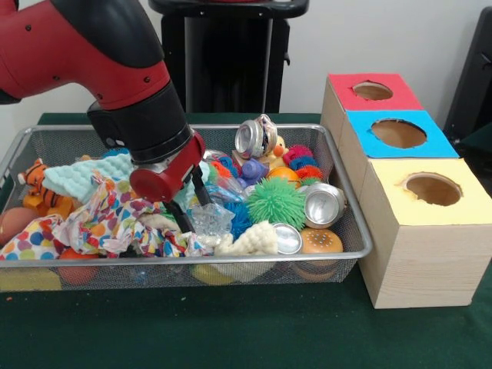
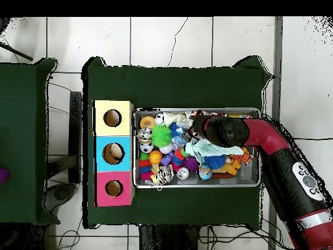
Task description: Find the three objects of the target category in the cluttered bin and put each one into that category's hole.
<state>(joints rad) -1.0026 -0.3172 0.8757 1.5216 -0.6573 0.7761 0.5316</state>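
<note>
Over the bin (image 1: 350,231) the arm slants down, its pincer (image 1: 194,206) open beside some clear crinkled plastic. Green cloth covers the counter (image 1: 231,330).

A bulky red arm (image 1: 84,46) with a black wrist section, red end cap, thin black fingers (image 1: 201,187).

The table (image 1: 231,338) wears a dark green cloth, slightly rumpled at its corners when seen from above. A second green-covered table (image 2: 23,140) stands just beside it, with a gap of floor between the two. The floor (image 2: 156,36) is laid in large pale tiles with dark joints, and thin cables (image 2: 71,97) trail across it near the gap. Behind the table rises a plain, light grey wall (image 1: 384,38), evenly lit. A black stand (image 1: 227,54) sits against it, and something dark (image 1: 473,77) shows at the edge.
</note>
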